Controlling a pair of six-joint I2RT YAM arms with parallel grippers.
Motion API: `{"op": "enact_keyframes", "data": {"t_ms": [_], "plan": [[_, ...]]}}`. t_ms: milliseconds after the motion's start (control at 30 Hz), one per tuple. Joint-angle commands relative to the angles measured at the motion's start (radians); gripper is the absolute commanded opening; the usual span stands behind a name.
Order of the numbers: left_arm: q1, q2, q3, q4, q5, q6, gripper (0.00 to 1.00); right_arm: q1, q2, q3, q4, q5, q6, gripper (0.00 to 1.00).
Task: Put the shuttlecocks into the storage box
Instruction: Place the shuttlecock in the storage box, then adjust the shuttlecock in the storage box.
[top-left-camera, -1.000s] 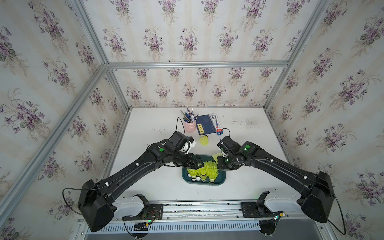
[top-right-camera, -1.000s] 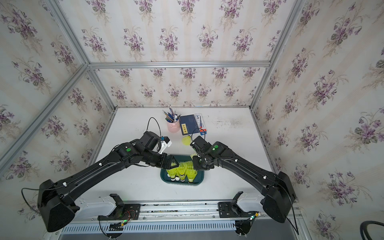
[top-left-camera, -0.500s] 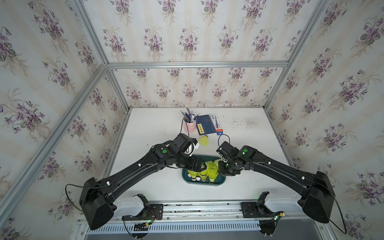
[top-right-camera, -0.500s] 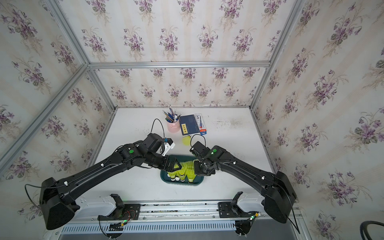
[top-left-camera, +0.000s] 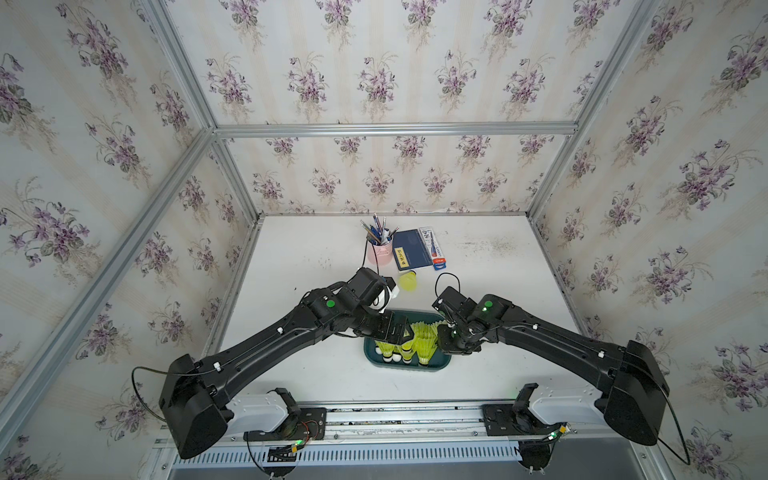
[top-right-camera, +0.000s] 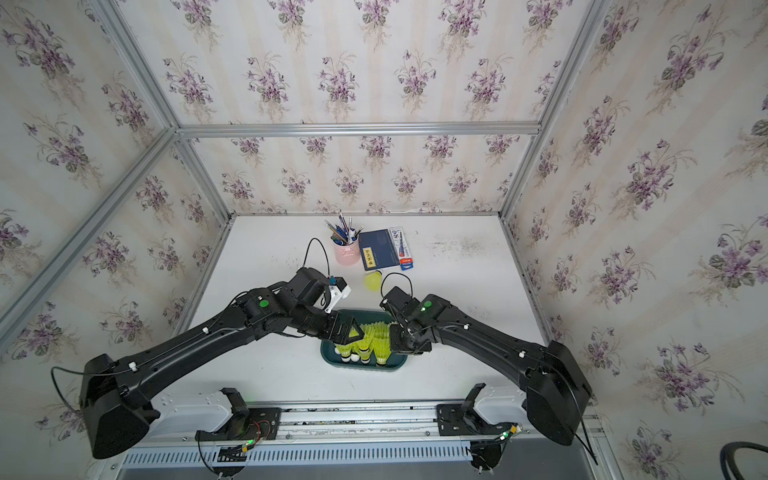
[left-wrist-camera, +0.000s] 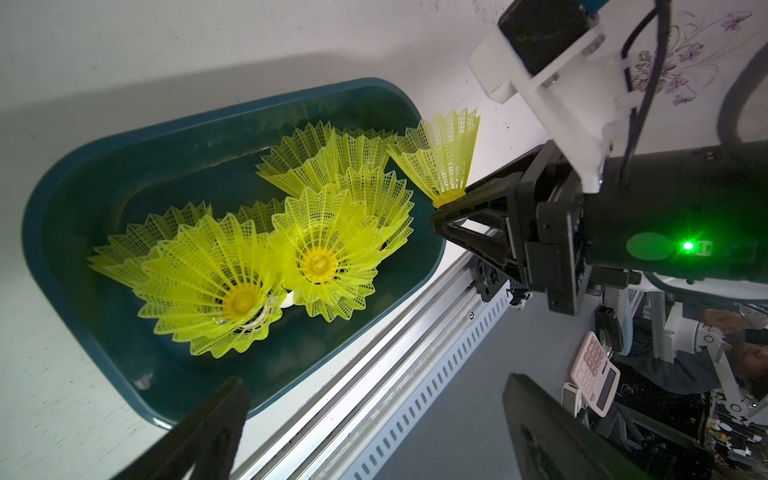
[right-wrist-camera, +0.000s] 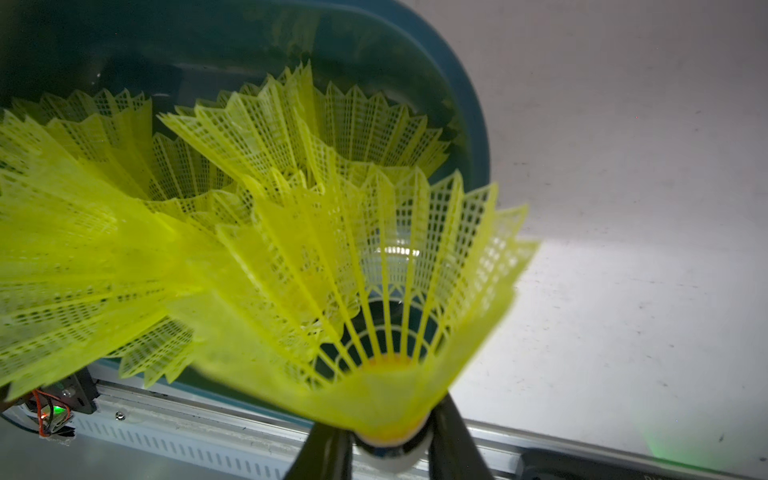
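Here, the left gripper hangs over the left end of the box, jaws spread wide and nothing between them. In both top views it sits above that end of the teal box.

Just below and ahead of its fingers, a cluster of shuttlecocks fills much of the box, skirts fanned and overlapping. The box floor along the far side is bare.

Across the cluster, the right gripper is closed to a narrow gap on the tip of the held shuttlecock. The right wrist view shows both fingers pinching the white tip of the held shuttlecock, its skirt flaring away from the gripper towards the box's far side. Whether this skirt touches the ones in the box cannot be told.

Beyond both grippers, a stray shuttlecock lies on the table, well apart from the box and near the notebook and pen cup.
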Motion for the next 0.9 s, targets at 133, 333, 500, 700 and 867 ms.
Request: {"op": "enact_keyframes", "data": {"t_ms": [133, 333, 500, 700, 867], "plan": [[-0.003, 0.003, 0.008, 0.016, -0.013, -0.005, 0.99, 0.000, 0.025, 0.006, 0.020, -0.022, -0.005, 0.24], [-0.003, 0.008, 0.011, 0.019, -0.012, -0.005, 0.99, 0.000, 0.023, 0.005, 0.002, -0.027, -0.007, 0.40], [-0.004, 0.012, 0.016, 0.021, -0.016, -0.003, 0.99, 0.001, 0.018, 0.017, -0.019, -0.035, -0.012, 0.44], [-0.003, 0.022, 0.025, 0.020, -0.013, 0.005, 0.99, -0.001, 0.018, 0.063, -0.059, -0.022, -0.019, 0.46], [-0.003, 0.025, 0.036, 0.014, -0.015, 0.008, 0.99, 0.000, 0.006, 0.093, -0.100, -0.016, -0.022, 0.45]]}}
